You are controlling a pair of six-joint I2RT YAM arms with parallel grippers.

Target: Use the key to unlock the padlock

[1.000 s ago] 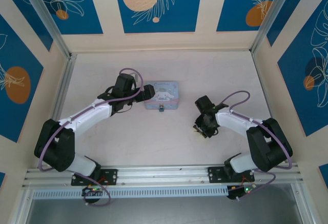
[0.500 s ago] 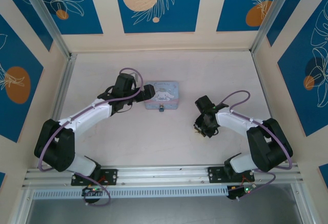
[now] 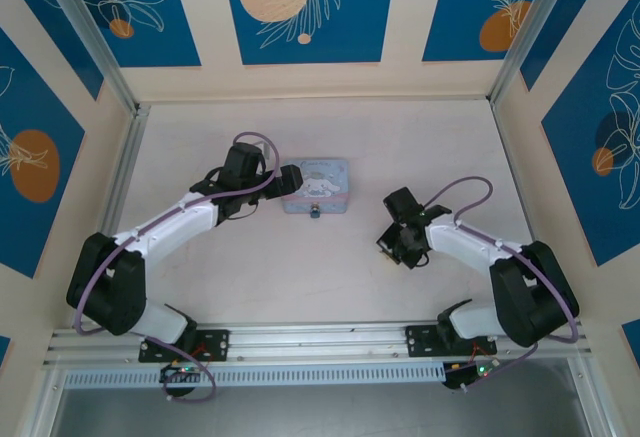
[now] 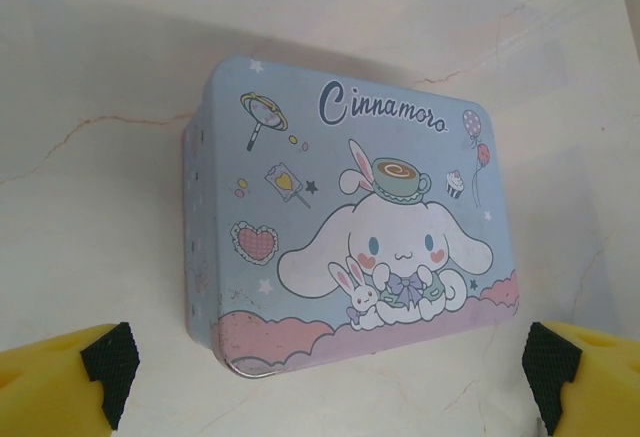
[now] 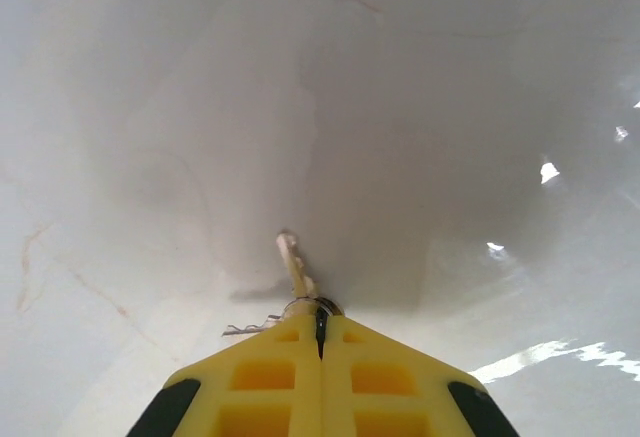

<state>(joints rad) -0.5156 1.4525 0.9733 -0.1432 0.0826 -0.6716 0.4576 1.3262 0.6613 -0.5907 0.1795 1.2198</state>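
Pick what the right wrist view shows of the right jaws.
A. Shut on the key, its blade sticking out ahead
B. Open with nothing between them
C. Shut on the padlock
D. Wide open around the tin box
A: in the right wrist view the right jaws are pressed together with no gap, and the key is pinched at their tips, its slim blade poking out in front.

The tin box point(image 4: 330, 217) is smooth printed metal, the table point(image 5: 150, 107) glossy, the fingers point(image 5: 260, 387) matt plastic.
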